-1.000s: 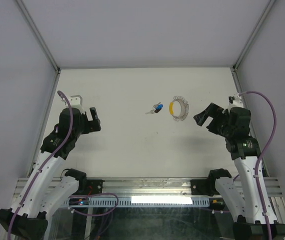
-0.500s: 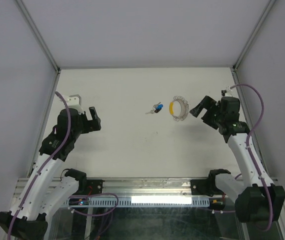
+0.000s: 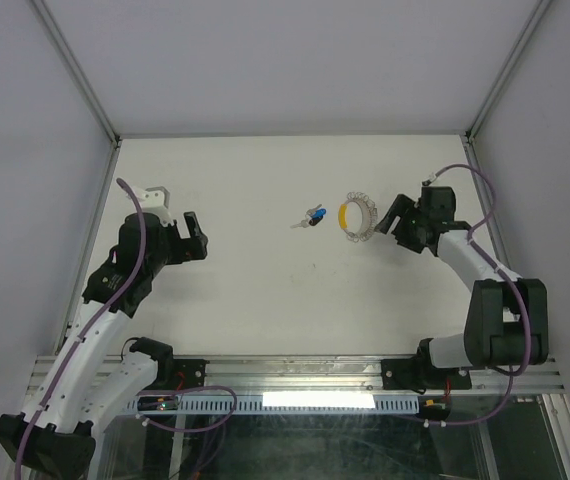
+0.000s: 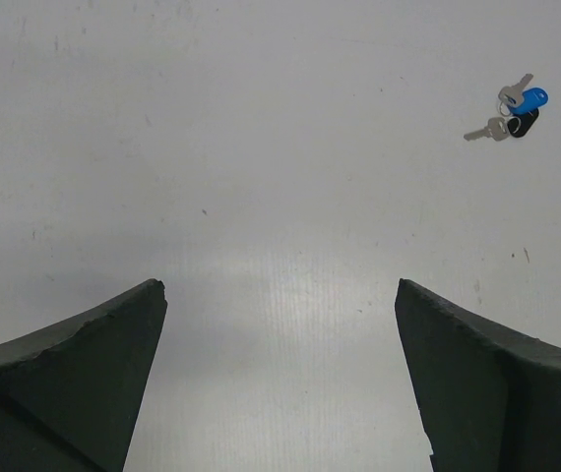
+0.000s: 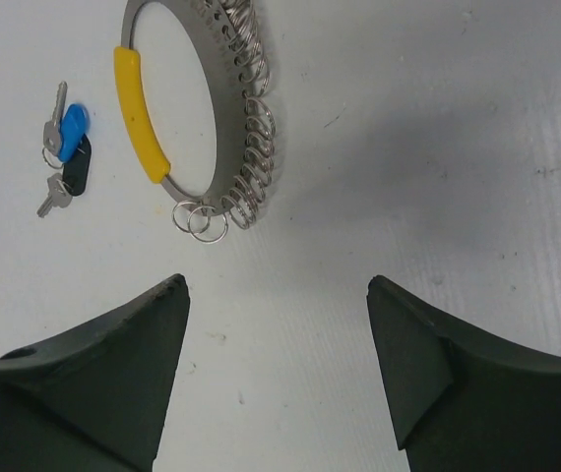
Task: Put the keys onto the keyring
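Observation:
The keys (image 3: 313,216) lie in a small bunch near the table's middle, silver with one blue head and one black head (image 5: 68,149) (image 4: 515,108). Just right of them rests the keyring (image 3: 357,217), a silver ring with a yellow segment (image 5: 140,113) on its left side and several small split rings along its right side. My right gripper (image 3: 397,217) hovers open a little right of the keyring, nothing between its fingers (image 5: 277,281). Far left, my left gripper (image 3: 193,236) is open and empty over bare table (image 4: 280,285), well away from the keys.
The white table (image 3: 285,290) is bounded by grey walls with metal posts at the back corners. A metal rail (image 3: 295,372) runs along the near edge by the arm bases.
My right arm has swung forward and left, bringing its gripper close to the keyring. The left arm shifted only slightly. Keys and keyring have not moved.

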Motion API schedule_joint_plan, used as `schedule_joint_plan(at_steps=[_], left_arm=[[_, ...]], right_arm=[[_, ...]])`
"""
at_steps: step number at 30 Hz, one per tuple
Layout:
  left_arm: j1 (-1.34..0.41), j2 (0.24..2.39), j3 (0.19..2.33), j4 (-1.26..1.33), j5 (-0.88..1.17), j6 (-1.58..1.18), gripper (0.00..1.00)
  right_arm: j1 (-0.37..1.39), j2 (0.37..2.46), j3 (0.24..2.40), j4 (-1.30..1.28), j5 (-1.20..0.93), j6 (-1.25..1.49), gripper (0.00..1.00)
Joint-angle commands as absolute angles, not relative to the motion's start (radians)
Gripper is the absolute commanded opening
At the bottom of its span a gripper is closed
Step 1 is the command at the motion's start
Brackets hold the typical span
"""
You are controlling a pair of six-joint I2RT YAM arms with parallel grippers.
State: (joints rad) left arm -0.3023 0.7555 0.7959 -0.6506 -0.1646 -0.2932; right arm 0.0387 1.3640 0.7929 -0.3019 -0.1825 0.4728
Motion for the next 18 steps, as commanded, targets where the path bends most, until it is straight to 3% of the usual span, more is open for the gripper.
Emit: schedule_joint_plan(at_steps=[1,9,18], left_arm=[[-0.316,0.768,0.815,-0.6,-0.136,-0.297,0.99],[-0.318,0.775,0.816,-0.598,-0.129,-0.308,0.99],[-0.318,0.823,0.827,-0.586,-0.127,-0.3,0.99]], right_arm=[[0.035,1.414,0.866,-0.188,-0.182,0.467,0.74],[0.047,1.572,0.919,-0.148,-0.224,0.515,0.65],[0.109,1.644,0.914,-0.123,-0.164,0.558,0.65]])
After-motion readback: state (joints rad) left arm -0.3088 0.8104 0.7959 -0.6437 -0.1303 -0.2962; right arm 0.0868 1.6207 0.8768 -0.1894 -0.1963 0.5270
